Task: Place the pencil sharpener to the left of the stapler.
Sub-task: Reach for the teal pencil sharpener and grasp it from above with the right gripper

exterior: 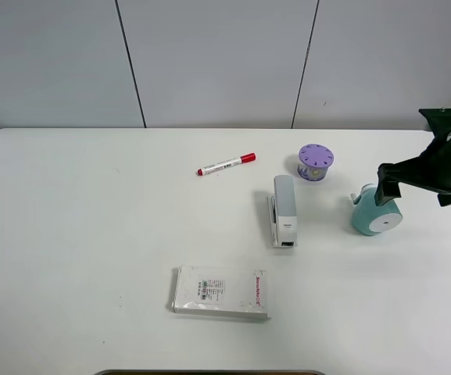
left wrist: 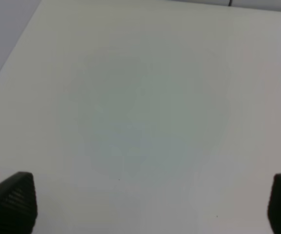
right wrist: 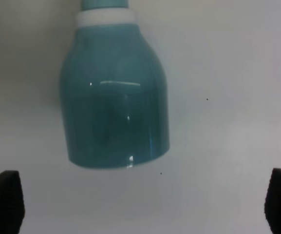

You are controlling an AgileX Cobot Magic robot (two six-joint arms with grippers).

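Observation:
The teal pencil sharpener [exterior: 375, 216] lies on the white table right of the stapler, its white round face toward the front. The right wrist view shows its glossy teal body [right wrist: 115, 95] close below the camera. My right gripper [right wrist: 142, 202] hangs just above it, open, fingertips [right wrist: 3, 200] wide apart and touching nothing. The pale grey-and-white stapler [exterior: 284, 209] lies mid-table, lengthwise front to back. My left gripper [left wrist: 152, 202] is open over bare table; its arm does not show in the exterior view.
A round tub with a purple lid stands behind the stapler. A red-capped marker [exterior: 226, 165] lies at the back centre. A flat white packet [exterior: 220, 292] lies near the front. The table [exterior: 92, 234] is bare left of the stapler.

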